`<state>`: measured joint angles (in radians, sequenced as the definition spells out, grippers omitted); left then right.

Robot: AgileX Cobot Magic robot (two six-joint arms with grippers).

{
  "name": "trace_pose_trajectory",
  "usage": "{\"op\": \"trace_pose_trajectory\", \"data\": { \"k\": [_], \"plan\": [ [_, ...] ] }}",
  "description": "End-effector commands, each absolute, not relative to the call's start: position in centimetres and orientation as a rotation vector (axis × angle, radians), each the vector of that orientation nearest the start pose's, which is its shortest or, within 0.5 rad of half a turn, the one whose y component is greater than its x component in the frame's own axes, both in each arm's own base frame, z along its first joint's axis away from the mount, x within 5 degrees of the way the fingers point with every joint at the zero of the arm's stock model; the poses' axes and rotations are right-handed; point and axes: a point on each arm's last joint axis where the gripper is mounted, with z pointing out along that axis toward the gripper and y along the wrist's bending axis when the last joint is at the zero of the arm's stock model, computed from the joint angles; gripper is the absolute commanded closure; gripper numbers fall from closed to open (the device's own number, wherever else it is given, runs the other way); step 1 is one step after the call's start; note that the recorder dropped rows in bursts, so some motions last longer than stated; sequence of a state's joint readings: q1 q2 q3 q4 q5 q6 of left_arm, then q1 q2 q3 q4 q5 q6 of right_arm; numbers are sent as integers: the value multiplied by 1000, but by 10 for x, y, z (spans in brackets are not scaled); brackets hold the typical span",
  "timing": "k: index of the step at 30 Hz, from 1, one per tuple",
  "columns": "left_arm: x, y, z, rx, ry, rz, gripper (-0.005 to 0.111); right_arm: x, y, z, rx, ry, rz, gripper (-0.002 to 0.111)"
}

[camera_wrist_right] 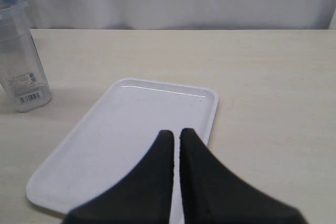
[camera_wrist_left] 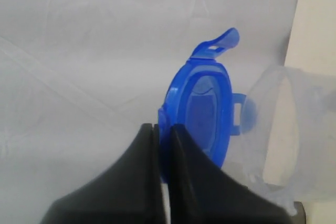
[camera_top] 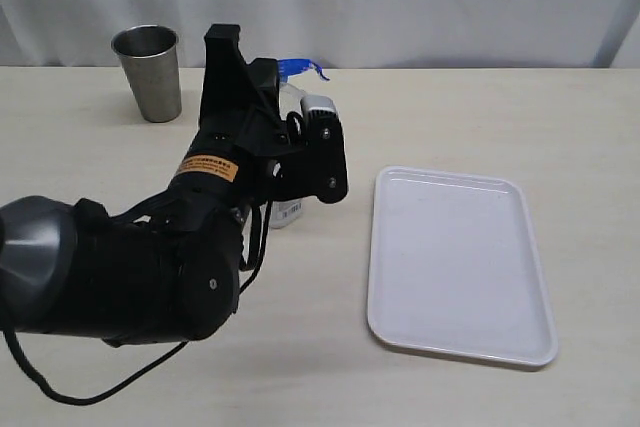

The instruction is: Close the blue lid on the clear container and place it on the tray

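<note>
beside the tray, on the worktop: clear container standing, blue lid still open.
left pincer closed at the lid rim, likely to push it down; right pincer closed, idle above tray.

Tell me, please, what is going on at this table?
The left gripper appears to have its jaws pinched on the rim of the lid. The lid stands tipped up beside the open mouth of the container, so it is not yet closed. The container stands on the table beside the tray, not on it. The right gripper hovers over the tray with its jaws shut on nothing. A steel cup stands off to the side, untouched.
</note>
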<state>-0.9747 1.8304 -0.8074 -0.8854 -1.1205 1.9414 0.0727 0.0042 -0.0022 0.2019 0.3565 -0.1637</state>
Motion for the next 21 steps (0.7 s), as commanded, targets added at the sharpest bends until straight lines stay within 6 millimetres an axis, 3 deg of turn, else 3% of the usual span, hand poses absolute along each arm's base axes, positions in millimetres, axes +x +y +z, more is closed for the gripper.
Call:
{"op": "trace_pose_trajectory", "data": {
  "k": [1,21],
  "plan": [
    [236,-245,191,1269,1103,969,107,53,10,182,-97,1834,118,104],
    [232,-242,177,1327,1213,897,107,53,10,182,-97,1834,118,104]
  ]
}}
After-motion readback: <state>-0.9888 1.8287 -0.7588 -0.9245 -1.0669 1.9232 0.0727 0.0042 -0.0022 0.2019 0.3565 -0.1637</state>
